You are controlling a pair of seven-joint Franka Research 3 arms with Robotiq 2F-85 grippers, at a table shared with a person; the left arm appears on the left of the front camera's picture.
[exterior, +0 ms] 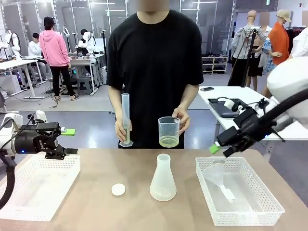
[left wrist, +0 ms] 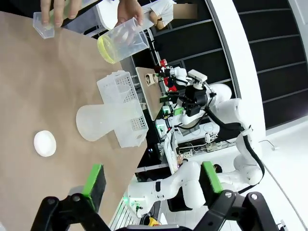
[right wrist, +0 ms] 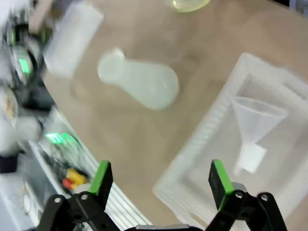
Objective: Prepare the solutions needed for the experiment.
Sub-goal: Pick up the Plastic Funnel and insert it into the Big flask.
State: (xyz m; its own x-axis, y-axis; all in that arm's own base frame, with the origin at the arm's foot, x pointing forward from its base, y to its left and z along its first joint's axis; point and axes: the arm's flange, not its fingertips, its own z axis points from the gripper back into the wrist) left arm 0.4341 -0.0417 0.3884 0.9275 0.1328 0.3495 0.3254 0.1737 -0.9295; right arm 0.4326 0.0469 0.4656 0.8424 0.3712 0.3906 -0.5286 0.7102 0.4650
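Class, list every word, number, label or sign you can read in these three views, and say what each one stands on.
No text can be read in any view.
Measuring cylinder: any scale marks are too faint to read.
Beaker with the pale yellow liquid: any scale marks are too faint to read.
Conical flask: no print seen.

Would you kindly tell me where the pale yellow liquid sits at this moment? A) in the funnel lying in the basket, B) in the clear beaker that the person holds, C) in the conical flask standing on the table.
B: the pale yellow liquid forms a shallow layer at the bottom of the clear beaker, which the person's hand holds.
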